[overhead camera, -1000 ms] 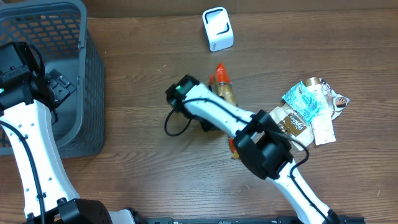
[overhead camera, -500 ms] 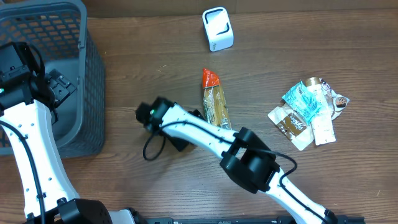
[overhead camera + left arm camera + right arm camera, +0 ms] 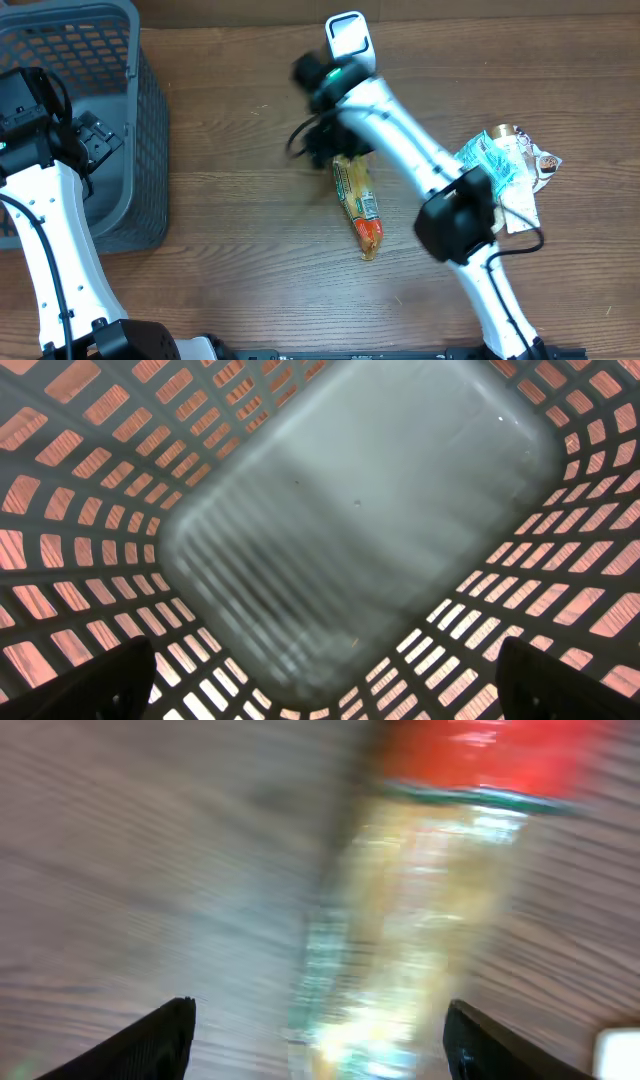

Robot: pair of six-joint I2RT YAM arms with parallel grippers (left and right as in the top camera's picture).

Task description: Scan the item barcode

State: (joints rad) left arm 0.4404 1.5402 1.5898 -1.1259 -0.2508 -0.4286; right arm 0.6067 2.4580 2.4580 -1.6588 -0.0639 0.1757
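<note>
The item, a long clear snack packet [image 3: 356,195] with red ends [image 3: 369,234], lies flat on the wooden table with one red end towards the front. My right gripper [image 3: 333,150] hovers open just over the packet's far end. In the right wrist view the blurred packet [image 3: 420,920] lies below and between the spread fingertips [image 3: 165,1040], untouched. The white barcode scanner [image 3: 349,45] stands at the back, just beyond the right wrist. My left gripper [image 3: 96,140] hangs open over the grey basket [image 3: 150,150], its interior [image 3: 350,510] filling the left wrist view.
A pile of other snack packets [image 3: 500,175] lies at the right. The basket takes up the table's left side. The right arm [image 3: 420,150] stretches diagonally from the front right to the scanner.
The right gripper has let go of the packet and opened. Its arm swung left, then back up towards the scanner. The packet still lies much as before, one red end towards the front. The left arm is unmoved.
</note>
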